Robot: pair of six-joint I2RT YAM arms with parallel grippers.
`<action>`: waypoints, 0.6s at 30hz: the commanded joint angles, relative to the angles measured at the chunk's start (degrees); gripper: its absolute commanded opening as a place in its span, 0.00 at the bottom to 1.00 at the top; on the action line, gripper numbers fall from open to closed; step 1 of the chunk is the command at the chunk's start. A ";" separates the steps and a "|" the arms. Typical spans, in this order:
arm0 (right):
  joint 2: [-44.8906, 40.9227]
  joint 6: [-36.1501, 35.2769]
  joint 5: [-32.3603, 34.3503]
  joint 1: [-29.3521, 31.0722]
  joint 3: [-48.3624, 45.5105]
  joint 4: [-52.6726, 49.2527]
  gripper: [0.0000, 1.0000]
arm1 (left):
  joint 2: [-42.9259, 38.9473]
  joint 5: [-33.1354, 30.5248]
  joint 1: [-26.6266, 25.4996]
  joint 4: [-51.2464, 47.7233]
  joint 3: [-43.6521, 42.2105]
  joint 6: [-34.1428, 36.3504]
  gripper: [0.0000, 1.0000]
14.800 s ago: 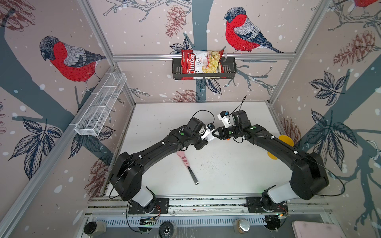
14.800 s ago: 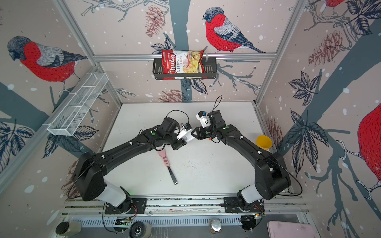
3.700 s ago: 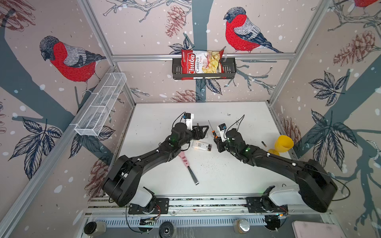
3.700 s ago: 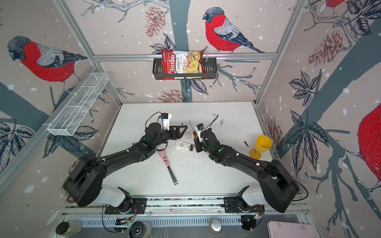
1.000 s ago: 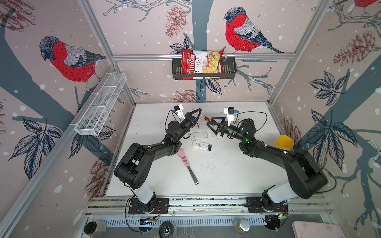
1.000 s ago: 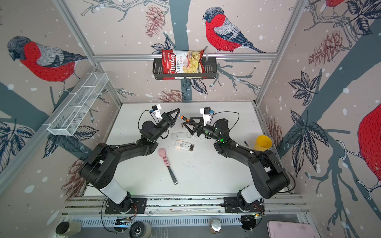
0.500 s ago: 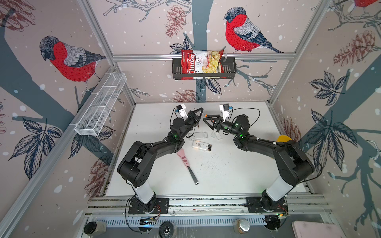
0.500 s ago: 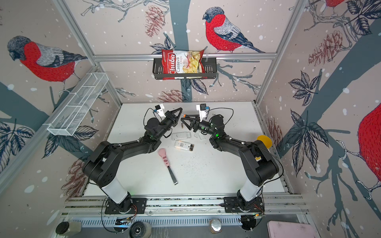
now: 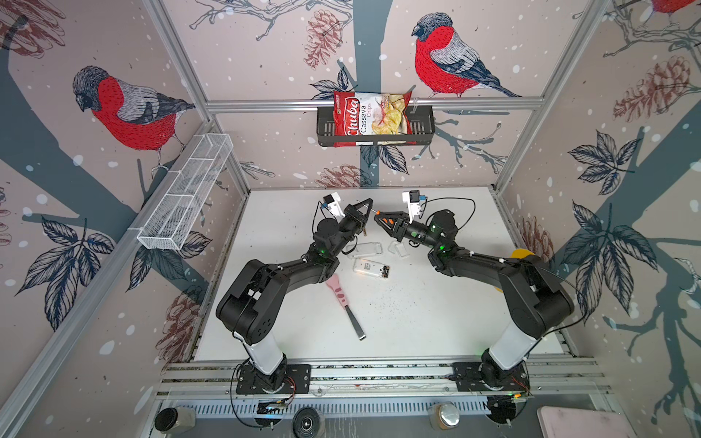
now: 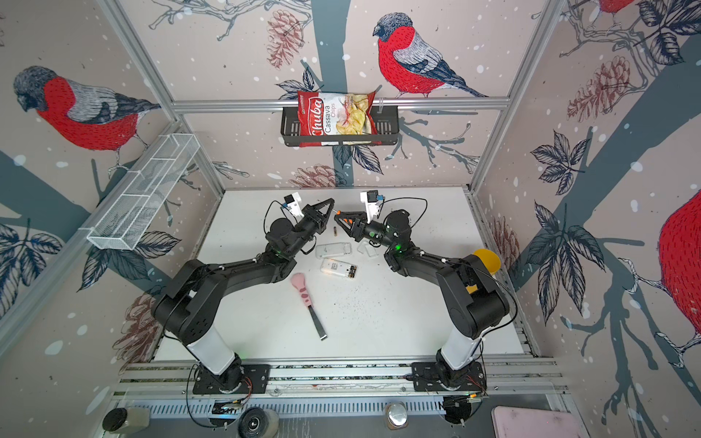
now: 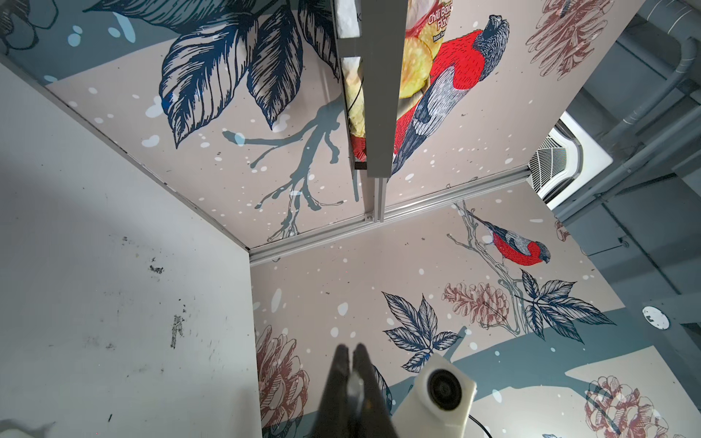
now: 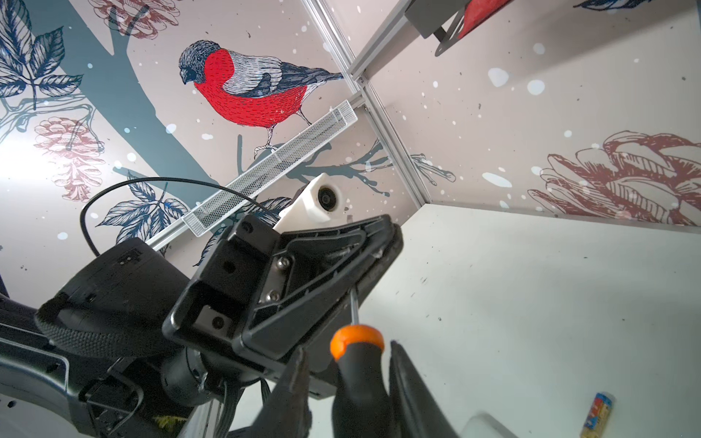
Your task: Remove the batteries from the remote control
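The white remote control (image 9: 368, 266) (image 10: 335, 267) lies face down on the table with its compartment open; dark batteries (image 10: 352, 271) show at its end. A loose battery (image 10: 335, 230) (image 12: 598, 415) lies further back. Above the table my left gripper (image 9: 368, 204) (image 11: 351, 347) is shut on the thin metal shaft of a screwdriver (image 12: 358, 375). My right gripper (image 9: 376, 217) (image 12: 347, 347) faces it tip to tip, its fingers drawn in round the black, orange-collared handle, with a narrow gap on one side.
A clear cover (image 9: 364, 249) and a small clear piece (image 9: 397, 248) lie behind the remote. A pink-handled tool (image 9: 343, 299) lies nearer the front. A yellow cup (image 9: 521, 253) stands at the right edge, partly behind the right arm. A wire basket (image 9: 186, 197) hangs on the left wall.
My right gripper's jaws have closed in round the screwdriver handle. The left gripper has shut on the shaft, and both arms have drawn slightly closer together.
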 commanded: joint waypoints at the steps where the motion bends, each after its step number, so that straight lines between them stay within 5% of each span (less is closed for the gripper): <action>1: 0.04 0.73 -0.75 0.28 0.59 3.97 0.30 | 0.43 2.74 -0.44 0.41 -0.72 1.18 0.00; 13: -0.37 -0.64 0.20 0.28 0.43 0.83 0.00 | 0.86 5.69 -0.46 1.41 -1.95 2.92 0.00; 15: -0.87 -1.24 0.20 0.20 0.33 -0.39 0.00 | 0.97 8.03 -0.32 2.65 -1.31 4.69 0.20; 16: -1.16 -1.51 0.25 0.13 0.15 -0.97 0.00 | 0.69 8.75 -0.31 2.08 -1.05 5.74 0.40; 17: -1.55 -1.60 0.36 0.03 -0.18 -1.62 0.00 | 0.22 9.17 -0.33 1.34 -1.02 7.33 0.93; 18: -2.08 -1.72 0.54 -0.13 -0.41 -2.42 0.00 | -0.48 9.66 -0.27 0.52 -1.04 8.68 0.98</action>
